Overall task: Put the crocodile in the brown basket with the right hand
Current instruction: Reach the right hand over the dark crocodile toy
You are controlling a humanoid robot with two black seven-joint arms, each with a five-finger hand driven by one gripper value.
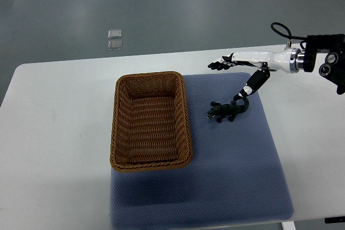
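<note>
Right hand (pixel 245 62): enters from the right edge and hovers over the far right part of the blue mat (pixel 237 171). Fingers (pixel 216 65) are stretched out flat, pointing left; the thumb (pixel 252 83) hangs down away from the palm. Nothing is held, so the hand is released.

Crocodile (pixel 226 111): lies on the mat below the hand, just under the thumb tip. The tail end reaches up to that tip. Whether the two touch cannot be told from this view.

Brown basket (pixel 184 117): to the left of the hand and past the crocodile, with a clear strip of mat between toy and basket wall. Appears empty.

Judgement: the hand is posed above the toy with the thumb lowered, likely so the fingers can close down against it. The grasp is not yet made. The basket's place close by on the mat leaves only a brief carry leftward.

Appearance of the crocodile: a small, dark green-black figure with its snout toward the basket, its legs splayed and its tail curved up. It looks rigid and thin, so it could slip from a loose pinch.
</note>
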